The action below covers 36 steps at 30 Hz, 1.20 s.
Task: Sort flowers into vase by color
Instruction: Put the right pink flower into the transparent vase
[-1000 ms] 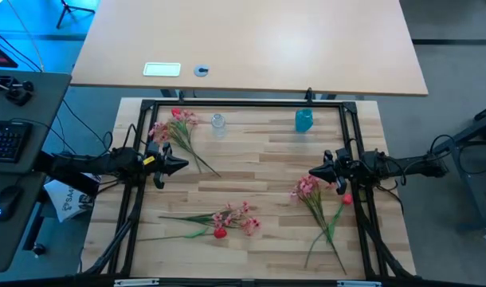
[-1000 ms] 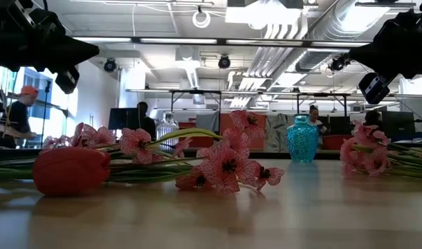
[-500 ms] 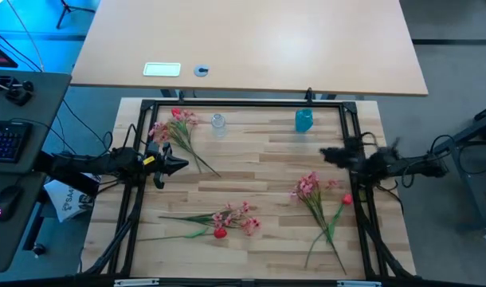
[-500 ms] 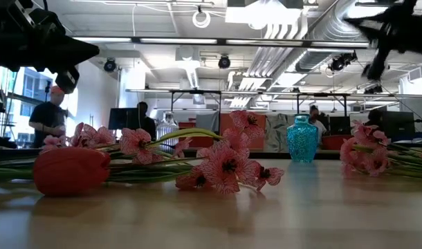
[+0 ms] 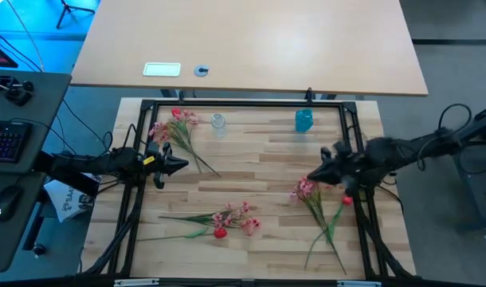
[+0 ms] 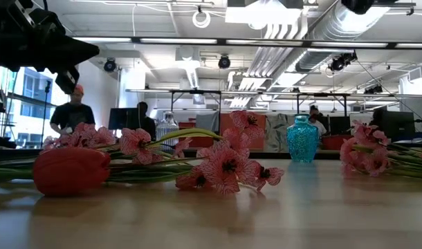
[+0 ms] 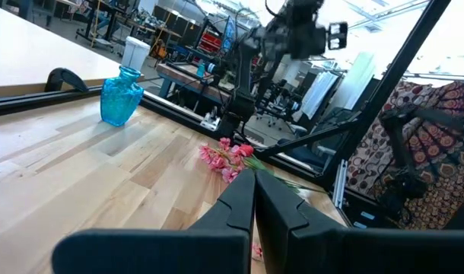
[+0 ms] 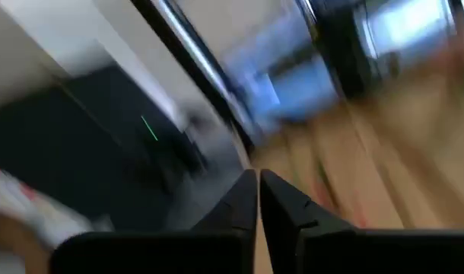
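Flowers lie flat on the wooden table in three groups. A pink spray (image 5: 173,126) lies far left, and a pink spray with a red bloom (image 5: 220,233) lies near the front. A pink bunch (image 5: 307,189) with a red bloom (image 5: 347,199) lies at the right. A clear vase (image 5: 218,122) and a blue vase (image 5: 303,120) stand upright at the far edge. My left gripper (image 5: 182,165) rests shut and level at the left. My right gripper (image 5: 311,177) hangs shut, raised well above the table by the right bunch's blossoms, touching nothing.
A black metal frame (image 5: 243,104) runs around the table's edges. Bare wood lies between the vases and the front flowers. Beyond the far edge stands a second table (image 5: 251,48). People show in the room behind in the low view.
My right gripper has risen quickly from its low resting place at the right edge, almost out of the low view's top. It swung briefly toward the far edge and now tips slightly down over the right bunch. The flowers have not moved.
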Each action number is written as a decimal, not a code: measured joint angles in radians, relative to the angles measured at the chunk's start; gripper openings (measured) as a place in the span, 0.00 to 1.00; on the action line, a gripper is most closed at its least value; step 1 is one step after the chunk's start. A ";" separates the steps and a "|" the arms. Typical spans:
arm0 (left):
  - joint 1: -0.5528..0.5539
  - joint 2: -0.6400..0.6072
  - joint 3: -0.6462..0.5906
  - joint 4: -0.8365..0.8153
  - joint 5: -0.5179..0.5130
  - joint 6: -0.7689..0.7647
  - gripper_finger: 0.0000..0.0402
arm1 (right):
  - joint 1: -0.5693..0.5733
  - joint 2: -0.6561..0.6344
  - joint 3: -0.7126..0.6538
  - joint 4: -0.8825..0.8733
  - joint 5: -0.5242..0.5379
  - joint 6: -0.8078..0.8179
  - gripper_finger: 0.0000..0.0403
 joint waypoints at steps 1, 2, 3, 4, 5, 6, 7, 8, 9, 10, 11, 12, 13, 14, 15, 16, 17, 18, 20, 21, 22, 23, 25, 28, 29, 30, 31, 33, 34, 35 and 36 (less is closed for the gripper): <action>0.000 0.000 0.000 0.000 0.000 0.000 0.00 | 0.007 0.047 0.044 -0.123 -0.030 0.012 0.09; 0.000 0.000 0.000 0.000 0.000 0.000 0.00 | 0.015 0.093 0.086 -0.249 -0.060 0.034 0.12; 0.000 0.000 0.000 0.000 0.000 0.000 0.00 | 0.030 0.135 0.118 -0.342 -0.087 0.071 0.16; 0.000 0.000 0.000 0.000 0.000 0.000 0.00 | 0.046 0.174 0.144 -0.418 -0.113 0.109 0.20; 0.000 0.000 0.000 0.000 0.000 0.000 0.00 | 0.063 0.213 0.165 -0.488 -0.137 0.149 0.25; 0.000 0.000 0.000 0.000 0.000 0.000 0.00 | 0.081 0.245 0.178 -0.542 -0.156 0.192 0.29; 0.000 0.000 0.000 0.000 0.000 0.000 0.00 | 0.103 0.278 0.185 -0.589 -0.172 0.241 0.33; 0.000 0.000 0.000 0.000 0.000 0.000 0.00 | 0.126 0.308 0.187 -0.629 -0.179 0.304 0.37; 0.000 0.000 0.000 0.000 0.000 0.000 0.00 | 0.150 0.338 0.185 -0.668 -0.180 0.372 0.41; 0.000 0.000 0.000 0.000 0.000 0.000 0.00 | 0.174 0.369 0.176 -0.688 -0.179 0.451 0.45; 0.000 0.000 0.000 0.000 0.000 0.000 0.00 | 0.198 0.395 0.160 -0.697 -0.178 0.545 0.48; 0.000 0.000 0.000 0.000 0.000 0.000 0.00 | 0.223 0.421 0.139 -0.694 -0.178 0.638 0.51; 0.000 0.000 0.000 0.000 0.000 0.000 0.00 | 0.247 0.447 0.114 -0.679 -0.178 0.721 0.53; 0.000 0.000 0.000 0.000 0.000 0.000 0.00 | 0.269 0.471 0.087 -0.644 -0.178 0.784 0.55; 0.000 0.000 0.000 0.000 0.000 0.000 0.00 | 0.286 0.493 0.061 -0.597 -0.178 0.835 0.57; 0.000 0.000 0.000 0.000 0.000 0.000 0.00 | 0.299 0.511 0.036 -0.560 -0.179 0.879 0.58; 0.000 0.000 0.000 0.000 0.000 0.000 0.00 | 0.305 0.528 0.013 -0.542 -0.184 0.917 0.59; 0.000 0.000 0.000 0.000 0.000 0.000 0.00 | 0.307 0.544 -0.005 -0.537 -0.184 0.950 0.59; 0.000 0.000 0.000 0.000 0.000 0.000 0.00 | 0.304 0.575 -0.027 -0.541 -0.178 0.992 0.60; 0.000 0.000 0.000 0.000 0.000 0.000 0.00 | 0.299 0.585 -0.034 -0.545 -0.173 1.007 0.60; 0.000 0.000 0.000 0.000 0.000 0.000 0.00 | 0.293 0.595 -0.040 -0.545 -0.164 1.017 0.60; 0.000 0.000 0.000 0.000 0.000 0.000 0.00 | 0.288 0.605 -0.043 -0.538 -0.151 1.019 0.60; 0.000 0.000 0.000 0.000 0.000 0.000 0.00 | 0.280 0.623 -0.043 -0.528 -0.137 1.005 0.60; 0.000 0.000 0.000 0.000 0.000 0.000 0.00 | 0.279 0.662 -0.043 -0.523 -0.127 0.965 0.60; 0.000 0.000 0.000 0.000 0.000 0.000 0.00 | 0.279 0.676 -0.043 -0.516 -0.122 0.961 0.60; 0.000 0.000 0.000 0.000 0.000 0.000 0.00 | 0.279 0.692 -0.043 -0.499 -0.116 0.959 0.60; 0.000 0.000 0.000 0.000 0.000 0.000 0.00 | 0.280 0.708 -0.043 -0.474 -0.116 0.955 0.60; 0.000 0.000 0.000 0.000 0.000 0.000 0.00 | 0.282 0.740 -0.043 -0.422 -0.116 0.936 0.60; 0.000 0.000 0.000 0.000 0.000 0.000 0.00 | 0.282 0.754 -0.043 -0.402 -0.114 0.932 0.60; 0.000 0.000 0.000 0.000 0.000 0.000 0.00 | 0.282 0.769 -0.042 -0.399 -0.113 0.924 0.60; 0.000 0.000 0.000 0.000 0.000 0.000 0.00 | 0.282 0.783 -0.040 -0.403 -0.114 0.918 0.60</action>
